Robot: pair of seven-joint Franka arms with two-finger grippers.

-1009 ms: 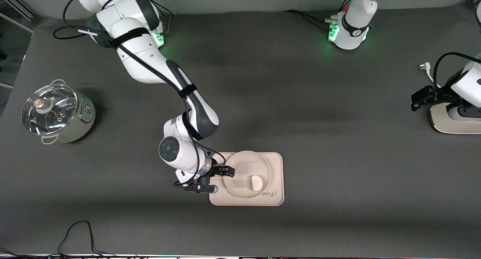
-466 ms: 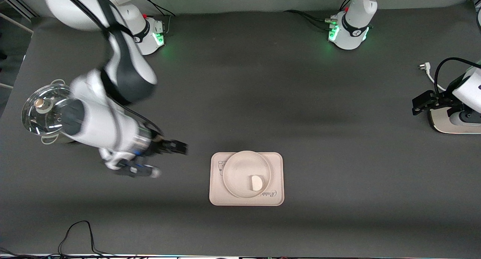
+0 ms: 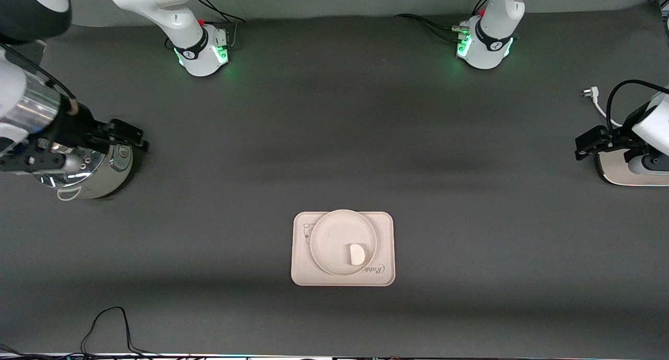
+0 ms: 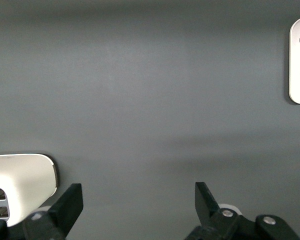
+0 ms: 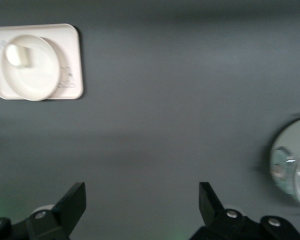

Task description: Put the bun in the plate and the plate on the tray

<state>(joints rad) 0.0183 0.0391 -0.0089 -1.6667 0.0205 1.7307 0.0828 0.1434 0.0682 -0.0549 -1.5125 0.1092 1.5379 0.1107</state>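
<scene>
- Bun first: we see the small off-white bun [image 3: 357, 254], rounded on one side and flat on the other, lying inside the round cream plate [image 3: 334, 234], close to the plate's rim on the edge nearer the front camera. It sits within the raised rim, which we judge is what keeps it from sliding off.
- We see that plate resting on the cream-pink rectangular tray [image 3: 302, 274] with rounded corners and the script word "Rabbit"; the plate touches the tray and covers most of it, leaving the corners and the lettered edge bare.
- We read both parts of the task as met from how things lie: bun in plate, plate on tray, nothing gripping either.
- We find the right gripper [image 3: 127, 136] over the lidded cream-white electric pot [image 3: 94, 180] at the right arm's end of the table, well apart from the tray. Its fingers [image 5: 72, 202] stand wide apart with nothing between them, and its wrist view shows the tray set far off.
- We find the left gripper [image 3: 588, 140] at the left arm's end, beside a white rounded appliance [image 3: 627, 174]; this arm waits. Its fingers [image 4: 70, 205] are spread wide and hold nothing.
- We judge both arms sit clear so that the loaded tray is left undisturbed.
</scene>
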